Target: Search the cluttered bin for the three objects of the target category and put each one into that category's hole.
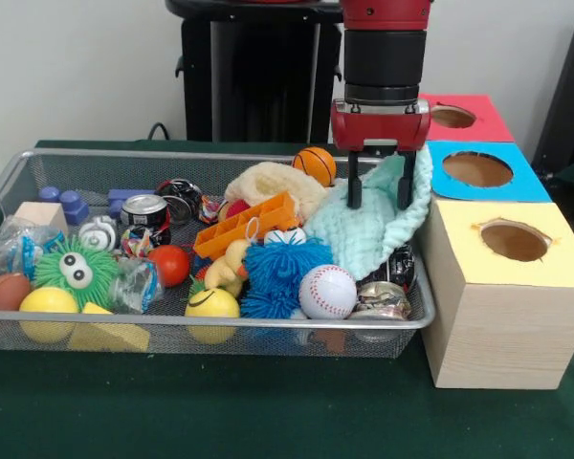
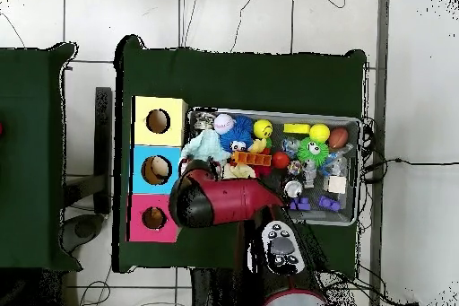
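Note:
My gripper (image 1: 379, 196) hangs open over the right end of the wire bin (image 1: 210, 325), its two black fingers (image 1: 355, 191) just in front of a mint cloth (image 1: 378, 229) draped there. Nothing is between the fingers. An orange basketball (image 1: 315, 163) sits just left of the gripper, and a cream cloth (image 1: 268, 182) lies beside it. A baseball (image 1: 327, 291) and a blue spiky ball (image 1: 277, 273) lie near the front rim. In the overhead view the red arm (image 2: 224, 202) covers the gripper; the mint cloth (image 2: 204, 145) shows beside it.
Three boxes with holes stand right of the bin: red (image 1: 483, 124), blue (image 1: 517, 186), yellow (image 1: 517, 296). The bin also holds a can (image 1: 144, 212), a crushed can (image 1: 383, 299), a red ball (image 1: 170, 264), yellow balls (image 1: 48, 304), a green spiky toy (image 1: 74, 271) and an orange tray (image 1: 244, 225).

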`<action>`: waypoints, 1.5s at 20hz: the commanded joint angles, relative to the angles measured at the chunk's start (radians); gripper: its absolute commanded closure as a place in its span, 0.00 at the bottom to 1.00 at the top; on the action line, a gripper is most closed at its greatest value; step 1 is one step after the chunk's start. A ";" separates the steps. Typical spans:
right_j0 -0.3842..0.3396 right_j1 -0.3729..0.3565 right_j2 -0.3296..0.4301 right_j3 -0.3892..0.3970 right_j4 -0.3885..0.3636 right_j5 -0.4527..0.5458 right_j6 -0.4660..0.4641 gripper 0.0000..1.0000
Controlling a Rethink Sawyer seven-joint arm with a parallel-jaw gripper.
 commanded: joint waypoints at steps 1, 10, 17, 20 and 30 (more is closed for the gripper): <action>-0.063 -0.016 0.099 -0.016 -0.038 0.294 -0.104 0.00; -0.122 -0.057 0.141 -0.045 -0.098 0.355 -0.162 0.00; -0.163 -0.052 0.199 -0.100 -0.108 0.432 -0.181 0.00; -0.161 -0.038 0.220 -0.160 -0.106 0.479 -0.189 0.00; -0.206 -0.010 0.301 -0.292 -0.131 0.598 -0.269 0.00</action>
